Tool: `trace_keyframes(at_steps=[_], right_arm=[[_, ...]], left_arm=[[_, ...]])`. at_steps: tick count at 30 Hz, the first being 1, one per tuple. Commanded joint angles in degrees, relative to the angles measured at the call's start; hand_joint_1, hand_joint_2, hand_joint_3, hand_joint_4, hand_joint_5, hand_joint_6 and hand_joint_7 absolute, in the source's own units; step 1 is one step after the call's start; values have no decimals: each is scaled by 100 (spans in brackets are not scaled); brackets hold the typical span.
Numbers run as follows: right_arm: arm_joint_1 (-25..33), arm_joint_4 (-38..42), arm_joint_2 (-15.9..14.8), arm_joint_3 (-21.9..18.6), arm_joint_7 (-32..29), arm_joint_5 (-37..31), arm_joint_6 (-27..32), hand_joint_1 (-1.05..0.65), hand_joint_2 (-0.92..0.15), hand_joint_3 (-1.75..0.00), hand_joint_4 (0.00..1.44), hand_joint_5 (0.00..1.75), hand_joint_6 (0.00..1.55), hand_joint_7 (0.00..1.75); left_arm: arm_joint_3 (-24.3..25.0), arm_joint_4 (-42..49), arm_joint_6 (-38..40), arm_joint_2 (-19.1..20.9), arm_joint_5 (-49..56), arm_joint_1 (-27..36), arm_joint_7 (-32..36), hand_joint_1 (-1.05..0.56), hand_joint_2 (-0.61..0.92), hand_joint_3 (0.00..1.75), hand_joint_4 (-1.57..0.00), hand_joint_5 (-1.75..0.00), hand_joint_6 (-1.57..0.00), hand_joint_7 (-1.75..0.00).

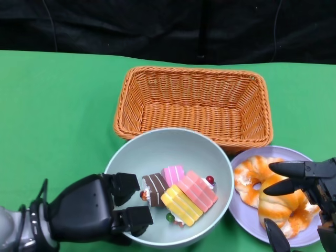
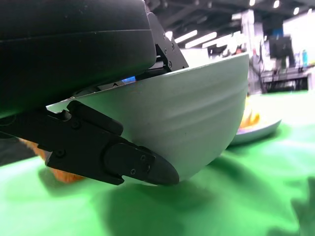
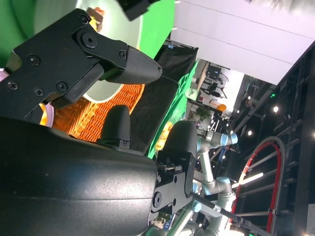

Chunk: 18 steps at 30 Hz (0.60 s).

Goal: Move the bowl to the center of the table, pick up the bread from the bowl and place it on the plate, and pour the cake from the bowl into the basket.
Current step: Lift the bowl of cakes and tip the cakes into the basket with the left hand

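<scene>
A pale grey-green bowl (image 1: 157, 152) sits at the front middle of the green table, holding layered cake slices (image 1: 184, 194) in pink, yellow and brown. My left hand (image 1: 100, 207) grips the bowl's near left rim, fingers inside and outside the wall; the left wrist view shows the bowl (image 2: 197, 132) lifted or tilted off the cloth, a finger (image 2: 113, 157) under its wall. The bread (image 1: 275, 197), an orange-glazed ring, lies on the lilac plate (image 1: 294, 155) at the right. My right hand (image 1: 310, 191) hovers over the bread, fingers spread, holding nothing. The wicker basket (image 1: 194, 105) stands behind the bowl.
The basket's inside shows nothing in it. A black curtain runs along the table's far edge. Bare green cloth (image 1: 52, 115) spreads to the left. The right wrist view shows the basket (image 3: 78, 118) and bowl (image 3: 123, 54) past my fingers.
</scene>
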Motion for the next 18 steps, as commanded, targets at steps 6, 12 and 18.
trace_keyframes(at_steps=[6,12,18], right_arm=[[1,112,25,-63,-66,-22,-227,-25,-45,-108,22,152,0,129],[-15,121,29,-55,-61,-29,-207,-25,-46,-108,22,151,0,129],[-75,323,102,73,-94,-182,-131,-21,-46,-107,20,151,0,129]], left_arm=[[336,-864,-136,482,-581,361,-404,-27,92,14,-85,-175,-61,-175],[536,-1054,-302,511,-839,403,-606,-27,92,14,-86,-175,-62,-175],[1256,-1401,-1110,311,-3084,217,-2064,-18,62,89,-96,-175,-69,-175]])
